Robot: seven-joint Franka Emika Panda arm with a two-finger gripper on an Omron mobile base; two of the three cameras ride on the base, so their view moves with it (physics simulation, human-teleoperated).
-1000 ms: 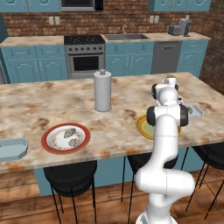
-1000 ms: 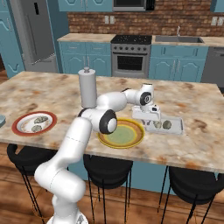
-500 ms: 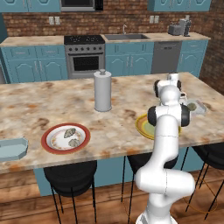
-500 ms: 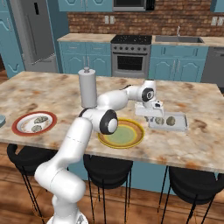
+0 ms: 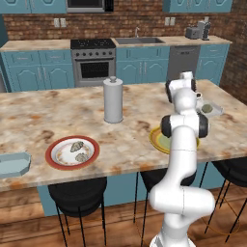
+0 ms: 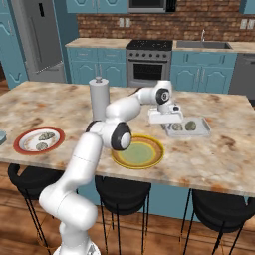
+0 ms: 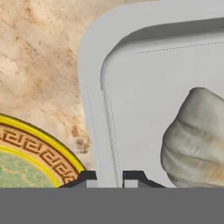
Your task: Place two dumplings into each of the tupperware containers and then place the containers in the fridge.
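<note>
Two dumplings lie in the whitish tupperware container held above the island counter, at 3 o'clock from the yellow plate. The gripper is pinched narrow on that container's near rim. Two more dumplings sit on the red-rimmed plate; the pale blue container lies at 9 o'clock from it.
</note>
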